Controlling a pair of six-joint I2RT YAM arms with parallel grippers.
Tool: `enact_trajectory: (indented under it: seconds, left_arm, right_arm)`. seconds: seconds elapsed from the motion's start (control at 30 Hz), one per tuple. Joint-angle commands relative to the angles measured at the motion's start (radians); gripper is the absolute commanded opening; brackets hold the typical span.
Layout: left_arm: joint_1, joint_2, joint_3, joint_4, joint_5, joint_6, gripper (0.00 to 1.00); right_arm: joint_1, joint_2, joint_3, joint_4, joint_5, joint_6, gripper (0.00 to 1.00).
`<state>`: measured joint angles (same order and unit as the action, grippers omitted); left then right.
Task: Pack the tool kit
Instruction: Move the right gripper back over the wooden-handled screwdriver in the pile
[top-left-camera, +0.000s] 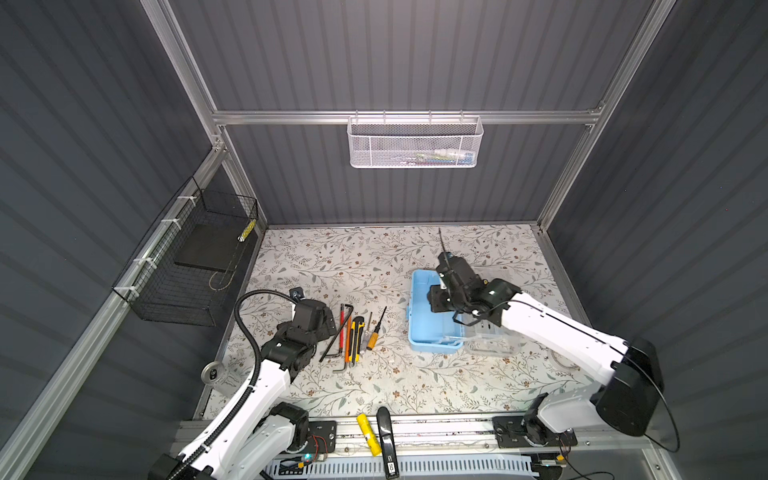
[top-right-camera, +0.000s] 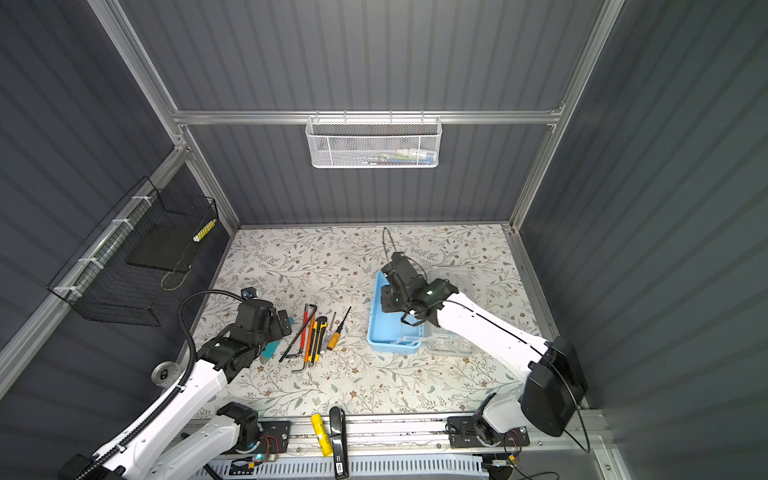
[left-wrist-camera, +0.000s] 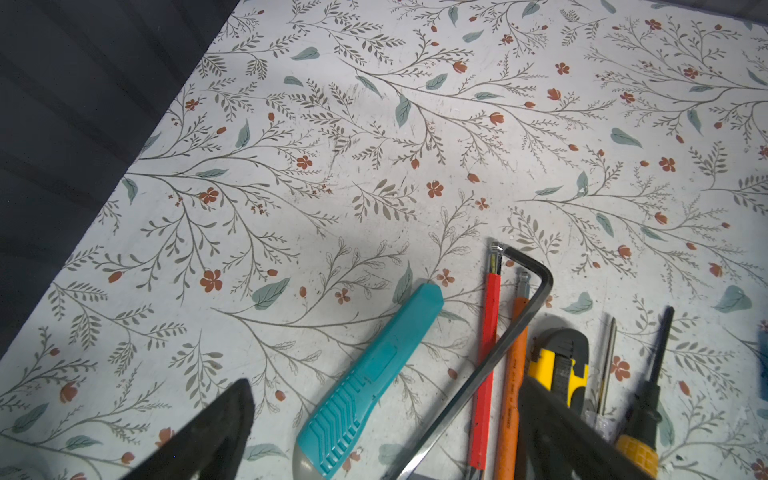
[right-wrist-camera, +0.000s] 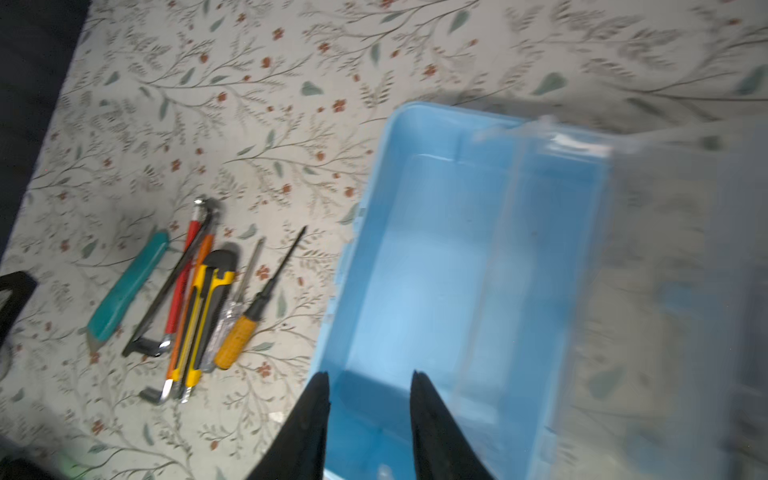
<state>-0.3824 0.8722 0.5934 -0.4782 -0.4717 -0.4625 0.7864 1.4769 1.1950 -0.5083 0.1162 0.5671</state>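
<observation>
The light-blue case (top-left-camera: 432, 332) of the tool kit lies open on the table, its clear lid (top-left-camera: 494, 345) flipped out to the right. My right gripper (right-wrist-camera: 370, 374) hangs over the case's near end, open, with nothing between its fingers. Left of the case lie hex keys (top-left-camera: 338, 332), a yellow-black knife (top-left-camera: 355, 338) and two screwdrivers (top-left-camera: 376, 328) in a row. The teal tool (left-wrist-camera: 365, 382) lies at the row's left end. My left gripper (left-wrist-camera: 384, 386) hovers wide open over it, one finger on each side, touching nothing.
A white mesh basket (top-left-camera: 413, 143) hangs on the back rail. A black wire basket (top-left-camera: 187, 257) is fixed to the left wall. A yellow object (top-left-camera: 369, 434) and a black one (top-left-camera: 386, 440) lie on the front rail. A drink can (top-left-camera: 212, 371) sits at the table's left edge.
</observation>
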Motion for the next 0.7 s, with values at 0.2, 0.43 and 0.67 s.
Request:
enact_trajectory:
  seconds: [0.2,0.43,0.67]
  left_arm:
    - [0.007,-0.012,0.000,-0.001,0.008,0.022,1.00]
    - [0.007,-0.021,-0.004,0.000,0.009,0.022,0.99]
    - [0.007,-0.022,-0.005,0.001,0.014,0.025,0.99]
  right_arm:
    - [0.157,0.319,0.196,-0.015,-0.074,0.056,0.39]
    - [0.195,0.558,0.374,-0.171,-0.113,-0.027,0.43]
    - [0.214,0.653,0.456,-0.167,-0.148,-0.066,0.43]
